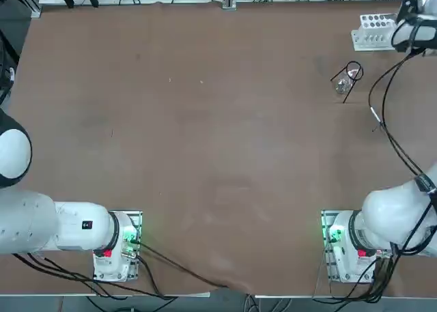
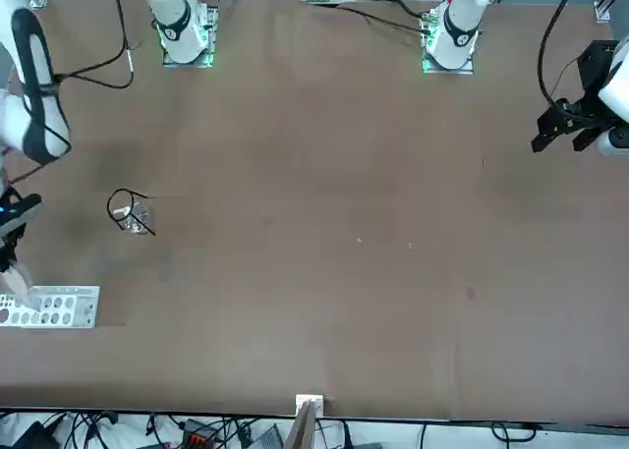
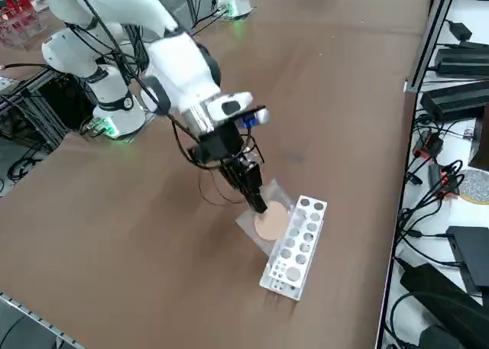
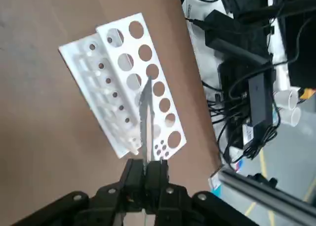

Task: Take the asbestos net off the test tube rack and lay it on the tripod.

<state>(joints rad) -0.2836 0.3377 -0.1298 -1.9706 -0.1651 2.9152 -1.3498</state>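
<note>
Fingers (image 4: 134, 179) of my right gripper (image 4: 145, 175) sit pressed together in the wrist view, pinching one edge of the asbestos net (image 4: 146, 118), which I see there nearly edge-on as a thin grey sliver rising from between them. From the right side view the gripper (image 3: 257, 201) points down and the net (image 3: 269, 221) hangs tilted from it, its pale beige disc facing up, just beside the long side of the test tube rack (image 3: 297, 245) and apart from the rack's holed face. I cannot tell whether the net's low corner touches the table (image 3: 153, 242). The white rack (image 4: 133, 82) stands on the brown table near its far right corner, close to the edge where cables and power bricks lie. Nearer the robot than the rack, the tripod (image 1: 349, 78) stands on the bare table with a small clear glass item (image 1: 341, 86) right against it; both are well apart from the gripper. In the top view the gripper's wrist covers the right end of the rack (image 1: 373, 31).
</note>
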